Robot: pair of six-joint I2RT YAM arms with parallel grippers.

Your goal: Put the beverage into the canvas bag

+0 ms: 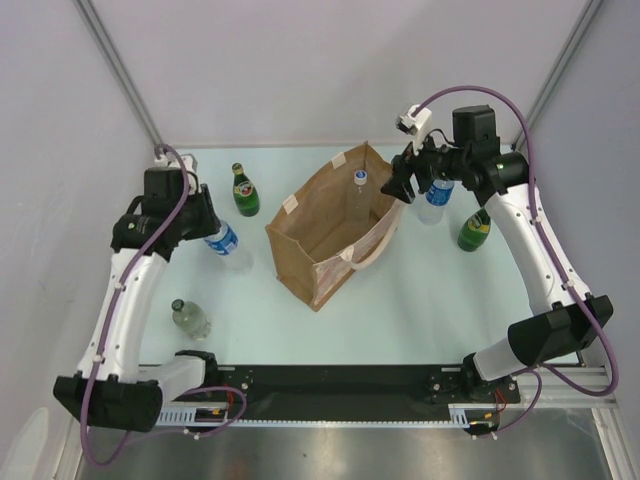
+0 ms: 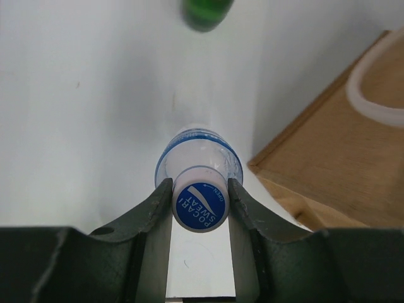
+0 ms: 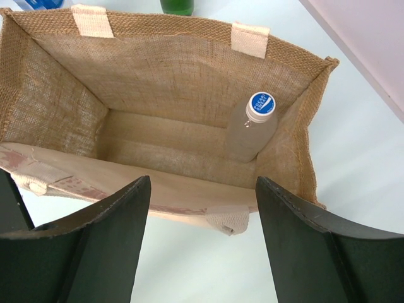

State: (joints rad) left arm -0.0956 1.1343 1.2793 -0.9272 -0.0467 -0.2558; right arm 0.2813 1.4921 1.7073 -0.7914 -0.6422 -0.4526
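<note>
The left claw (image 2: pixel 200 188) squeezes the cap of a bottle (image 2: pixel 199 158) beside the canvas bag (image 3: pixel 158 76). The right claw (image 3: pixel 202 189) hangs wide open over the bag, where another bottle (image 3: pixel 252 129) stands.

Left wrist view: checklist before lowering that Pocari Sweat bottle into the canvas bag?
1. Left tool fingers against both sides of the Pocari Sweat bottle cap: ok.
2. Grip firm enough to lift: cannot tell.
3. Canvas bag mouth open, bag standing: ok.
4. Free floor beside the bottle already inside: ok.
5. Right tool open, holding nothing: ok.
</note>
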